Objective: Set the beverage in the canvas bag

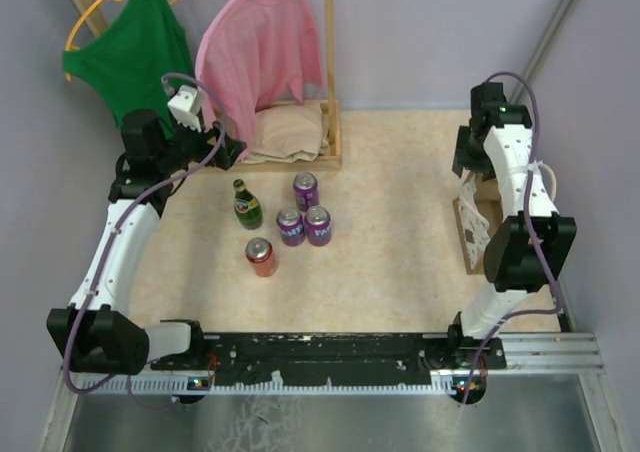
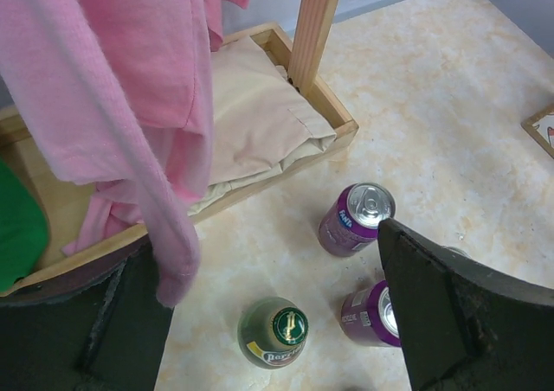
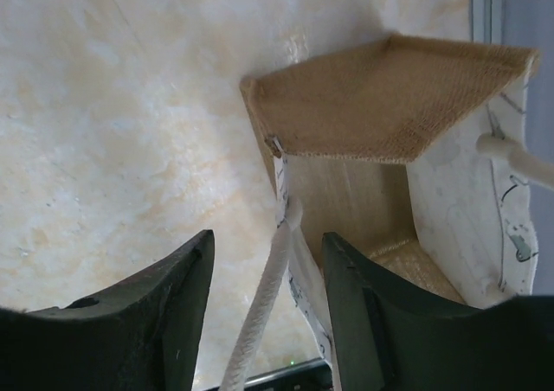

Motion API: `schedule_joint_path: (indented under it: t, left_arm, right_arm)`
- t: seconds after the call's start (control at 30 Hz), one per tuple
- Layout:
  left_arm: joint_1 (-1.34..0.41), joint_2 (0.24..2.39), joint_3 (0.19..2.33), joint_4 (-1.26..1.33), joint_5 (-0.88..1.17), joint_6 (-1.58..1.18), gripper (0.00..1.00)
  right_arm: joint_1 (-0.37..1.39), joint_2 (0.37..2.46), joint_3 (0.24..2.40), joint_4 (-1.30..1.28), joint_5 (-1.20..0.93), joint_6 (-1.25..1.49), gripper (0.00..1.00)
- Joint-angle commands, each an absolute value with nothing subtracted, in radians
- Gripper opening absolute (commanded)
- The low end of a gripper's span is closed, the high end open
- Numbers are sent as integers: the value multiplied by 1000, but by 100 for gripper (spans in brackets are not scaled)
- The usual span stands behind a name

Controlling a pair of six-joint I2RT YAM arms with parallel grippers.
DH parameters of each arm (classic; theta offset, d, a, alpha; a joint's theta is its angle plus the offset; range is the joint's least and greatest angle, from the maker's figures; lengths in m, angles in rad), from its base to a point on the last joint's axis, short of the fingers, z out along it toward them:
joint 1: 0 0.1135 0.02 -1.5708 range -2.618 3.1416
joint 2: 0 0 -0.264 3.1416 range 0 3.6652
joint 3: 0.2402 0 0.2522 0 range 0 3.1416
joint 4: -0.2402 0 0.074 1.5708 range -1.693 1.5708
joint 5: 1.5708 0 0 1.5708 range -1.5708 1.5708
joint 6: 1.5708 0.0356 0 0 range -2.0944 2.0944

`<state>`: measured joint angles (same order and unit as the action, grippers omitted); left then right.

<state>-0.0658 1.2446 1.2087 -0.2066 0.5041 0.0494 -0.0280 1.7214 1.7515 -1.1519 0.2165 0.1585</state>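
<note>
A green glass bottle (image 1: 247, 205) stands left of three purple cans (image 1: 305, 190) and a red can (image 1: 261, 257) on the table. My left gripper (image 1: 232, 150) is open and empty, hovering above and behind the bottle. In the left wrist view the bottle (image 2: 275, 332) sits below the open gripper (image 2: 264, 244), with purple cans (image 2: 357, 218) to the right. The canvas bag (image 1: 470, 230) stands at the right, partly hidden by my right arm. My right gripper (image 1: 465, 162) is above it. In the right wrist view this gripper (image 3: 268, 240) is open, straddling the bag's (image 3: 389, 97) near wall and white rope handle (image 3: 264, 296).
A wooden rack base (image 1: 330, 142) at the back holds a folded beige cloth pile (image 1: 290, 132). A pink garment (image 1: 258, 52) and a green garment (image 1: 135, 52) hang over it. The pink garment (image 2: 130, 105) hangs close to my left finger. The table's right edge runs beside the bag.
</note>
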Motion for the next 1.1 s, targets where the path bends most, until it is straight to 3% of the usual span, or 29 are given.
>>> schedule_joint_path:
  t: [0.0, 0.17, 0.27, 0.33, 0.43, 0.67, 1.07]
  left_arm:
    - [-70, 1229, 1190, -199, 525, 50, 95]
    - [-71, 1235, 1184, -192, 531, 44, 95]
    - [-71, 1235, 1176, -185, 535, 39, 95]
    - [-71, 1235, 1172, -183, 536, 37, 95]
    - [-71, 1233, 1169, -178, 533, 36, 95]
    - [-71, 1240, 1169, -171, 544, 30, 95]
    - [-80, 1238, 1166, -165, 552, 33, 95]
  right_arm:
    - [-39, 1636, 1640, -1110, 230, 180, 53]
    - [-47, 1622, 1542, -1067, 226, 202, 51]
    - [-47, 1624, 1497, -1036, 224, 209, 44]
    - [-48, 1624, 1478, -1032, 218, 215, 31]
    - [-47, 1604, 1447, -1022, 208, 230, 1]
    - [-21, 1546, 1416, -1050, 208, 262, 0]
    - [207, 1545, 1437, -1099, 282, 554, 0]
